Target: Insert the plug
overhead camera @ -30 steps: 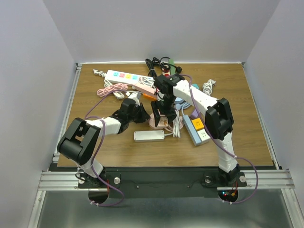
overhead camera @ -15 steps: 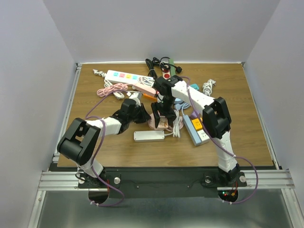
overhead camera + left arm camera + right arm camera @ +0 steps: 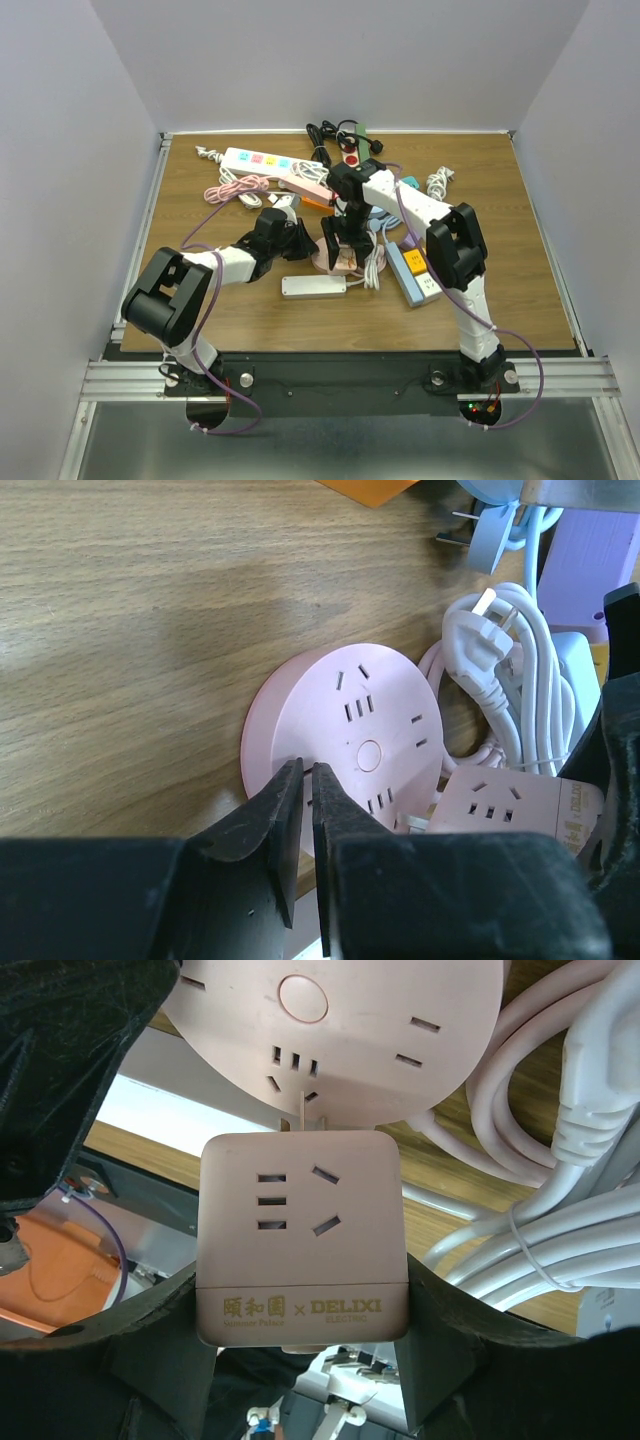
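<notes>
Two robot arms met over a cluttered wooden table point(image 3: 500, 200), seen from above and from each wrist camera. The right pincer point(image 3: 300, 1295) was clamped on a pale pink cube adapter point(image 3: 300, 1230). One black finger point(image 3: 150, 1340) pressed against each side, so the pincer was spread exactly as wide as the cube. The adapter's face, with two sets of slots and the printed name DELIXI, was turned toward the wrist camera.

Just ahead of this pincer's fingertips lay a round pink socket hub point(image 3: 340, 1020), flat on the table. A thin metal pin stuck out of the adapter's far edge and reached a cluster of slots on the hub. Whether it sat inside a slot could not be told. To the right of the pincer, in its own view, a bundle of white cable point(image 3: 540, 1160) lay just beside the hub.

The left pincer point(image 3: 305, 772) was closed to a hairline gap, with nothing between its fingers. Its tips sat over the near rim of the hub; contact could not be told. Ahead of the tips and to their right lay a white three-pin plug point(image 3: 480, 645) on its coiled cord, with a pale blue plug point(image 3: 490, 540) farther on.

From above, both pincers were close together over the hub. A plain white power strip point(image 3: 313, 287) lay behind them, toward the arm bases. A long white strip with coloured buttons point(image 3: 262, 160) lay well beyond them.
</notes>
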